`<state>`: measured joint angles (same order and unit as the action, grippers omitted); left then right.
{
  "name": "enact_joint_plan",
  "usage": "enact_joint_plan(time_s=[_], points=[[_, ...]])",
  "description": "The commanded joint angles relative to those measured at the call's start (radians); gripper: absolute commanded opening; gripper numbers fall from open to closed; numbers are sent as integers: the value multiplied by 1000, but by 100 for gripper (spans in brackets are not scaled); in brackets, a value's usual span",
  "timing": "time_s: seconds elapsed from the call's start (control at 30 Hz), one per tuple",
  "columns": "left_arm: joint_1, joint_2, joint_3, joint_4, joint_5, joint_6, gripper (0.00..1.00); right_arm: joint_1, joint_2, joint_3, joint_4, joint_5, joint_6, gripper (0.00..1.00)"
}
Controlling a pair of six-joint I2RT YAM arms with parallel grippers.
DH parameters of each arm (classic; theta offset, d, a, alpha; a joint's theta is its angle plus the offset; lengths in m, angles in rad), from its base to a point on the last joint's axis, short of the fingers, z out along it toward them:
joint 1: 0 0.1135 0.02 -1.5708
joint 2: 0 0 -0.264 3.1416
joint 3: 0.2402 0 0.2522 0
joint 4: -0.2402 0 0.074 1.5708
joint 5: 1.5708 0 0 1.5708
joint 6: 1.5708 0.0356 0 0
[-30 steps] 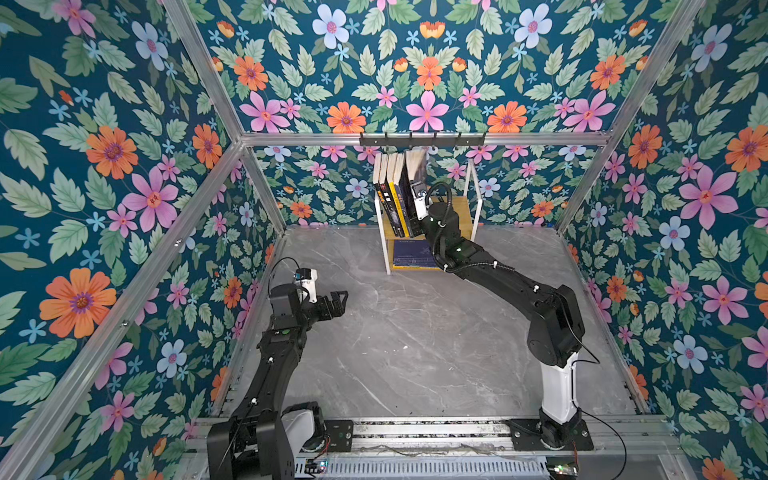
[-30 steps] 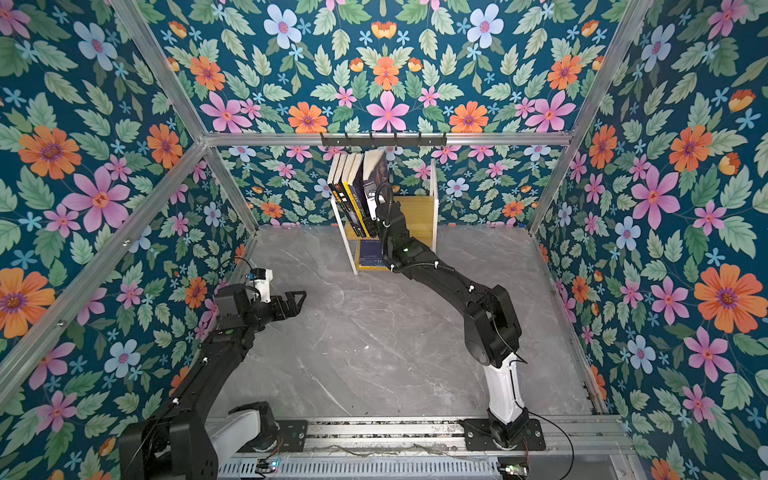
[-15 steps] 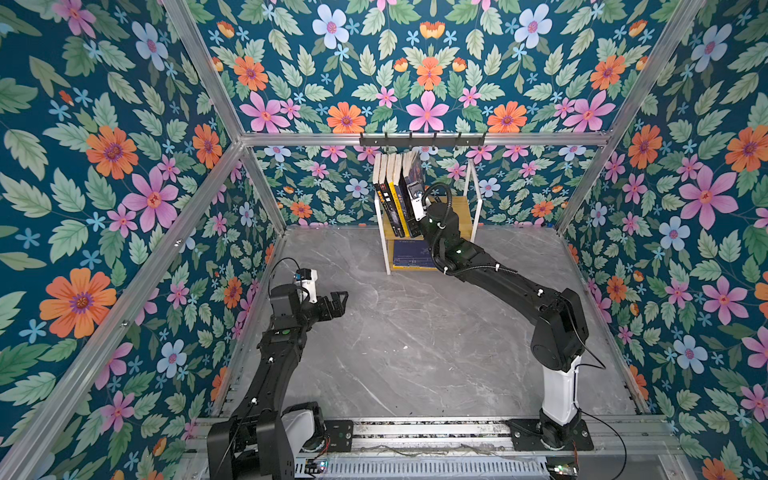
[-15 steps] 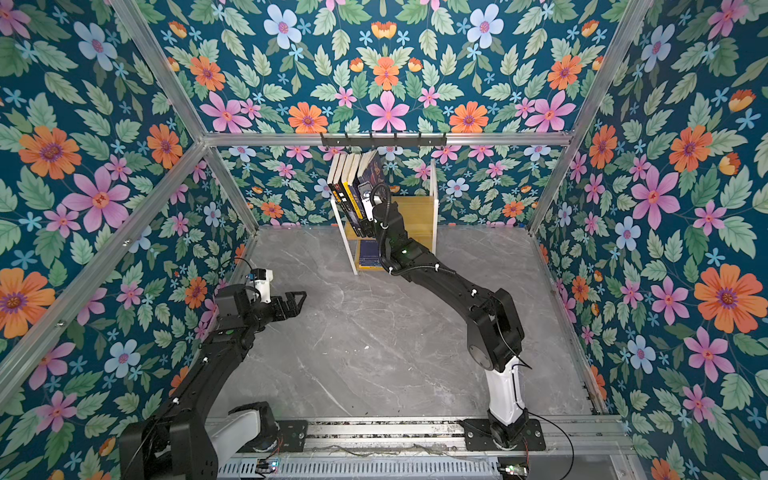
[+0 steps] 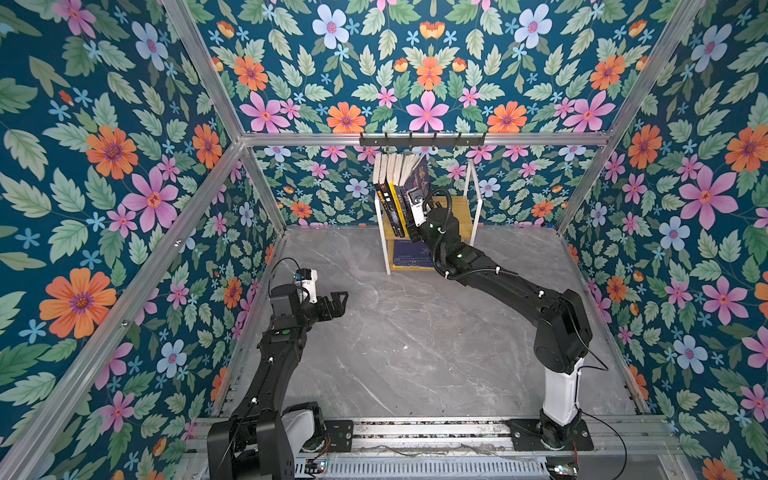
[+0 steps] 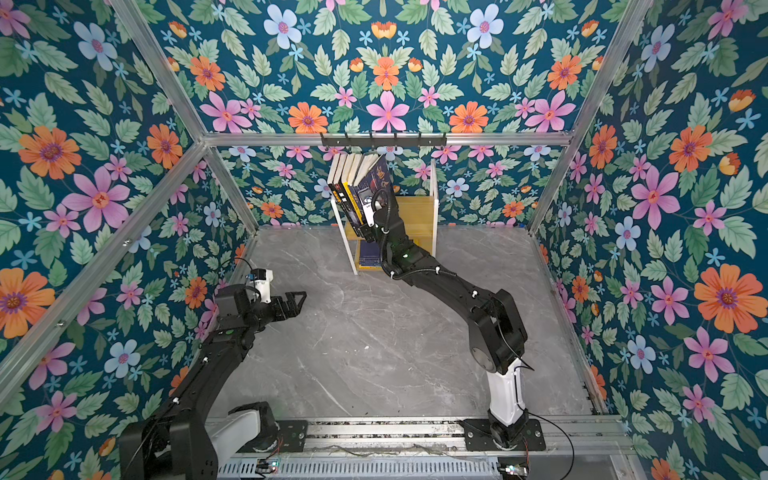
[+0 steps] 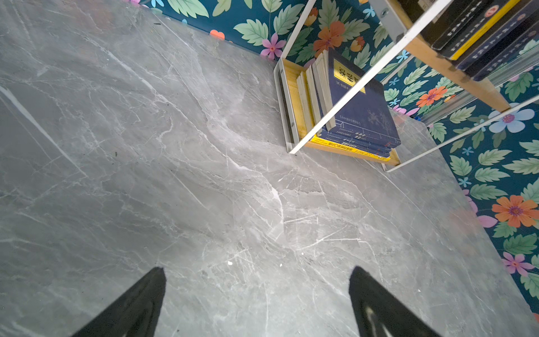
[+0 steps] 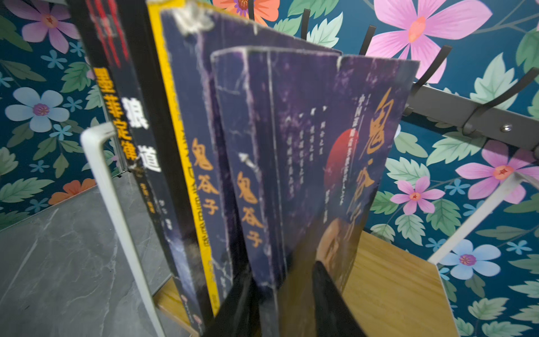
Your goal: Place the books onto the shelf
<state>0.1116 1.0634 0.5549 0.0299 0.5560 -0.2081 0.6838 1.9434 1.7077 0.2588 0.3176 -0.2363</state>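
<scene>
Straddling purple book [image 8: 291, 163], seen only in right wrist view: right gripper [image 8: 283, 270], grip unclear | left gripper [image 7: 258, 268] spread, empty

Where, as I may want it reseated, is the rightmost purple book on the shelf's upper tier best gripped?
Probably pinch the purple book low on its spine, jaws across its thickness, coming from the shelf's open front: it stands on end, spine outward, neighbours on one side only.

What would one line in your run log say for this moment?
right gripper: jaws astride purple book standing on shelf top tier, grip unclear | left gripper: open, empty, above table | lower tier: navy books stacked
</scene>
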Motion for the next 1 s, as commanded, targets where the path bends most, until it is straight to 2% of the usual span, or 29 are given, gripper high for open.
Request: enact_joint_plan(time_s=[0.0, 0.13, 0.27, 0.37, 0.47, 0.57, 0.63, 0.8, 0.97], points=[[2, -1, -3, 21, 3, 4, 100, -4, -29, -28, 51, -91, 16, 50], [2, -2, -3, 20, 1, 7, 100, -24, -110, -122, 54, -202, 41, 61], [2, 0, -3, 21, 4, 6, 100, -53, -234, -248, 44, -271, 96, 60], [3, 0, -3, 22, 2, 7, 100, -76, -328, -321, 19, -279, 121, 48], [2, 1, -4, 24, 5, 6, 100, -97, -346, -339, -12, -220, 126, 31], [2, 3, -4, 26, 7, 3, 100, -118, -277, -292, -27, -106, 120, 16], [2, 0, -4, 27, 7, 1, 100, -138, -201, -244, -25, -60, 128, 11], [1, -6, -4, 22, 8, 1, 100, -196, -26, -66, -83, -30, 194, 8], [1, -11, -3, 21, 2, 3, 100, -205, 126, 123, -212, -90, 204, 8]])
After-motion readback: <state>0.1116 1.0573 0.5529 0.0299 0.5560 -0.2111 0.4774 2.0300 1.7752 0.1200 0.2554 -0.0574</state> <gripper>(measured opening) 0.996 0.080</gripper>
